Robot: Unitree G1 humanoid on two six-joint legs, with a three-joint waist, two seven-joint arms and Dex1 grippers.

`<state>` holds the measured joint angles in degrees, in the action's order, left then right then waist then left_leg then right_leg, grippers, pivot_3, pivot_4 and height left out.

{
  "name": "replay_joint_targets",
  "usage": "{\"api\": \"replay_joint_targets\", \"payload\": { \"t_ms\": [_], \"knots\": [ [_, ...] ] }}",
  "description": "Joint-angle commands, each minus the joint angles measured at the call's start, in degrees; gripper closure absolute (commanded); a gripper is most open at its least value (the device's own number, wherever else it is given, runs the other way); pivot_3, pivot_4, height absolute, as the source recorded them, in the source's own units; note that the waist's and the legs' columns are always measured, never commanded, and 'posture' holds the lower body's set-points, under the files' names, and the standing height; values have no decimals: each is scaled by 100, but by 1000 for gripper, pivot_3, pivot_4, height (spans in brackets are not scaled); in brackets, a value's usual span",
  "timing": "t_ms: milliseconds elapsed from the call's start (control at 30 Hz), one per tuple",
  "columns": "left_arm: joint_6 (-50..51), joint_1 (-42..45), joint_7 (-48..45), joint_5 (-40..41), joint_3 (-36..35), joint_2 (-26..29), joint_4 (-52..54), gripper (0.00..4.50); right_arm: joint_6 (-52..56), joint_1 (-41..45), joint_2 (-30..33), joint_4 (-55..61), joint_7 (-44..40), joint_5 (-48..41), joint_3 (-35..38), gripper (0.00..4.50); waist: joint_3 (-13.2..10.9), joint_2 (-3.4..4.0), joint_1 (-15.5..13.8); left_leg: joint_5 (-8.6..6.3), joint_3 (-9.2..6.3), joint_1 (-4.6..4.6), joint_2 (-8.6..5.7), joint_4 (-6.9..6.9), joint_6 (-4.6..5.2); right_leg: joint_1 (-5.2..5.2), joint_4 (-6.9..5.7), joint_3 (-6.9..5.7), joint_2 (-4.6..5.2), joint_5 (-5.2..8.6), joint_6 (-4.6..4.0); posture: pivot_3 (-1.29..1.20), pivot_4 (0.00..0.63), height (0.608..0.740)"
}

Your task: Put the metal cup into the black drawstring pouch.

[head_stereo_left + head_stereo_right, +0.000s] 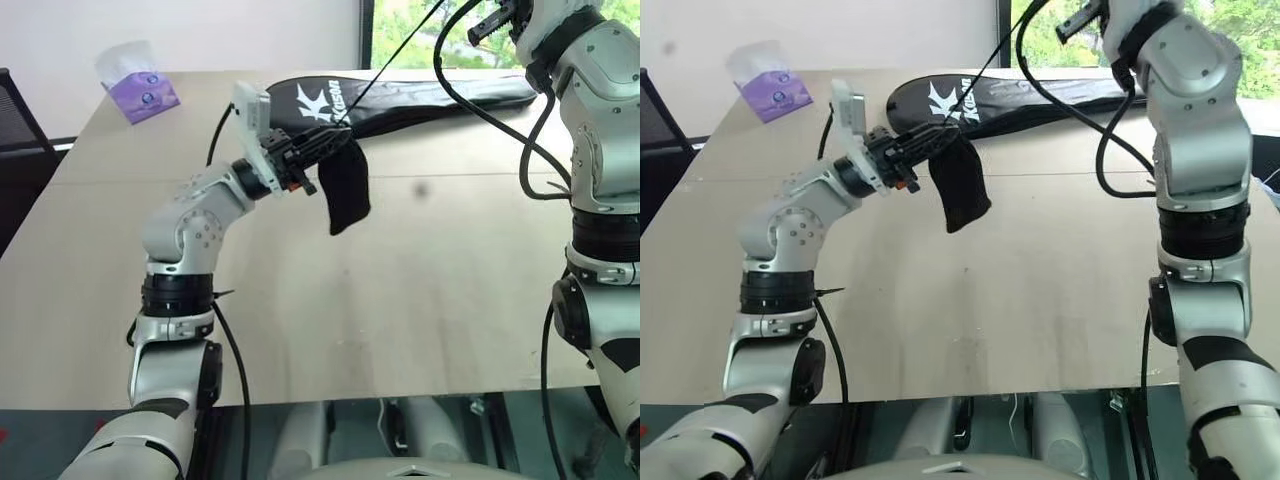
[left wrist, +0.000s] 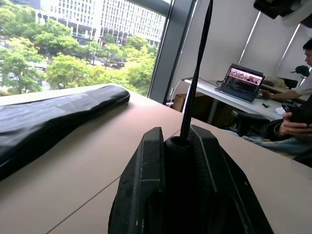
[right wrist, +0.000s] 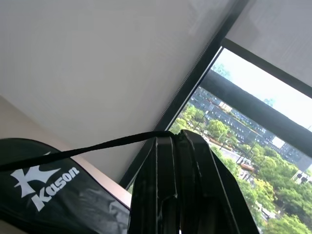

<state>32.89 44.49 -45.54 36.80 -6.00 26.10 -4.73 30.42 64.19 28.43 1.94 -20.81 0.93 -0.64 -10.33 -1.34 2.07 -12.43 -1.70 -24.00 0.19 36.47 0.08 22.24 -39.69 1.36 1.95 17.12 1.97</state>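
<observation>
The black drawstring pouch (image 1: 345, 195) hangs above the table, its gathered neck pinched in my left gripper (image 1: 318, 145), which is shut on it. In the left wrist view the neck (image 2: 178, 161) sits between the two fingers. A thin black cord (image 1: 395, 55) runs taut from the pouch's mouth up and to the right to my right gripper (image 1: 500, 20), raised high over the far right of the table. In the right wrist view that gripper (image 3: 170, 139) is shut on the cord (image 3: 97, 145). The metal cup is hidden.
A long black racket cover (image 1: 420, 100) with white lettering lies along the table's far edge behind the pouch. A purple tissue pack (image 1: 140, 85) sits at the far left corner. A person's hand (image 2: 292, 127) rests at a desk with a laptop (image 2: 241, 80) beyond the table.
</observation>
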Motion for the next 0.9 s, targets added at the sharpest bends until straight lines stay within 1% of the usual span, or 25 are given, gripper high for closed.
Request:
{"api": "replay_joint_targets", "payload": {
  "t_ms": [33, 133, 200, 267, 300, 367, 400, 467, 533, 600, 633, 667, 700, 733, 767, 833, 867, 900],
  "knots": [
    [-223, -139, -85, -434, -140, 452, -454, 4325, -207, 13, 418, 62, 577, 180, 850, 4500, 0, 0, 13, 0, 1, 0, 0, 0, 0, 0, 0, 1, 0, 0, 0, 0, 150, 740],
    [-386, 43, -108, -567, -212, 724, -637, 4325, -19, -380, 489, 203, 568, 59, 1046, 4500, -1, 1, 11, 0, 2, 0, 2, -2, 1, 3, -3, 2, 0, 0, 0, 0, 150, 740],
    [-792, 22, -293, -1052, 122, 1024, -644, 4325, 166, -1036, 489, 442, 446, -111, 1202, 4500, 1, -1, 5, -9, 1, -2, 2, -1, 16, 3, -2, 0, 0, 0, 0, 0, 150, 740],
    [-1127, -64, -431, -1443, 500, 1159, -599, 4326, 252, -1824, 479, 736, 246, -280, 1215, 4500, 3, -3, -15, -13, -6, -3, 2, -2, 22, -1, 5, -4, -1, 0, 0, 0, 150, 740],
    [-1172, -105, -399, -1526, 634, 1113, -552, 4326, 258, -2238, 446, 882, 194, -362, 1209, 4500, 4, 0, -38, -13, -5, -3, 1, -5, 22, -2, 8, -4, -1, 0, 0, 0, 150, 740],
    [-1124, -258, -206, -1626, 932, 821, -337, 4326, 171, -3191, 406, 1109, 162, -429, 1176, 4500, 6, 3, -117, -15, -3, -6, -1, -6, 25, -6, 22, -5, 0, 0, 0, 0, 150, 740],
    [-1117, -317, -137, -1682, 1040, 702, -271, 4326, 111, -3492, 410, 1164, 191, -423, 1149, 4500, 3, 8, -147, -16, -6, -10, -1, -1, 27, -8, 23, -5, 0, 0, 0, 0, 150, 740],
    [-1175, -520, 44, -1921, 1343, 427, -97, 4326, 101, -4045, 348, 1242, 180, -573, 1224, 4500, 3, 11, -160, -19, -14, -44, -3, 15, 33, 10, 23, -4, -1, 0, 2, 0, 150, 740],
    [-1041, -756, 145, -1897, 1476, 128, 79, 4326, -31, -4516, 405, 1280, 25, -651, 1200, 4500, 3, 11, -152, -12, -17, -93, -3, 54, 21, 53, -7, -6, -2, -1, 2, 0, 150, 740],
    [-872, -920, 169, -1751, 1452, -67, 195, 3302, -38, -4827, 478, 1365, -274, -846, 1165, 4500, 5, 14, -142, -14, -12, -82, -2, 60, 25, 49, -15, -6, -3, -1, 3, 0, 150, 740],
    [-818, -990, 192, -1686, 1404, -125, 246, 2967, -116, -5022, 505, 1420, -451, -943, 1131, 4500, 4, 17, -84, -16, -11, -76, -1, 61, 28, 45, -17, -7, -5, -1, 3, 0, 150, 740],
    [-798, -1064, 219, -1653, 1332, -125, 310, 2547, -185, -5217, 521, 1505, -617, -1028, 1072, 4209, 11, 27, -74, -25, -4, -61, 6, 64, 43, 40, -26, -4, -12, -1, 2, 0, 150, 740],
    [-720, -1156, 279, -1554, 1156, -123, 421, 2394, -208, -5398, 500, 1616, -698, -1103, 1045, 3918, 10, 27, -63, -26, -8, -41, 7, 63, 45, 20, -29, -7, -23, -1, 2, 0, 150, 740],
    [-631, -1232, 338, -1453, 996, -116, 522, 1976, -208, -5535, 483, 1703, -748, -1158, 1038, 3644, 10, 28, -49, -27, -10, -13, 13, 61, 45, -11, -21, -6, -26, 0, 2, 0, 150, 740],
    [-502, -1322, 372, -1299, 802, -82, 655, 1418, -172, -5666, 480, 1796, -809, -1226, 1044, 3020, 10, 29, -38, -28, -8, 18, 13, 54, 46, -40, -17, -4, -28, 1, 2, 0, 150, 740],
    [-279, -1526, 428, -1061, 475, 6, 931, 658, -163, -5930, 501, 1978, -943, -1346, 1088, 2124, 9, 29, -12, -28, -7, 25, 13, 53, 46, -47, -17, -3, -26, 1, 2, 0, 150, 740],
    [-172, -1692, 463, -925, 263, 68, 1103, 596, -141, -6102, 501, 2093, -998, -1421, 1135, 1751, 9, 29, -2, -28, -7, 25, 13, 54, 46, -47, -17, -3, -26, 1, 2, 0, 150, 740],
    [-109, -1917, 504, -828, 53, 147, 1306, 596, -164, -6306, 514, 2208, -1041, -1451, 1177, 1271, 9, 29, 2, -28, -6, 25, 13, 56, 46, -48, -17, -1, -23, 1, 3, 0, 150, 740]
  ]
}}
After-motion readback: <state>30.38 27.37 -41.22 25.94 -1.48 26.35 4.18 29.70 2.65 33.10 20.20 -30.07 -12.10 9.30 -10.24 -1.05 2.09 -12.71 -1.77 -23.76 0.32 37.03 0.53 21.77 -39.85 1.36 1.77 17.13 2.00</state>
